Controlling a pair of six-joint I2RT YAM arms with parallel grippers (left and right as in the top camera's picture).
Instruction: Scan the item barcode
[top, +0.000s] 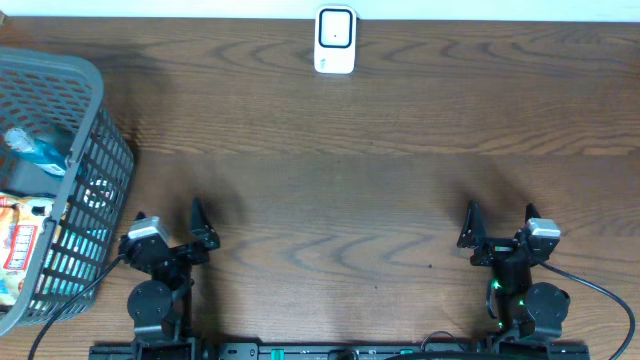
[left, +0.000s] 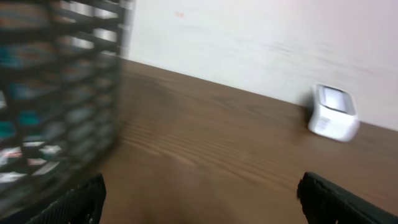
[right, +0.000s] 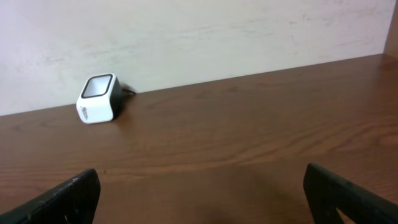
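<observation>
Barcode scanner: white rounded box, dark window, at the far edge of the wood-grain table; left gripper and right gripper gape empty.

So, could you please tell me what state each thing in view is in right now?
left hand: open, empty, raised beside the basket.
right hand: open, empty.
scanner: standing upright, far from both hands, untouched.
basket: upright at the left side, holding packaged items.
packaged items: inside the basket, none taken out yet.
</observation>
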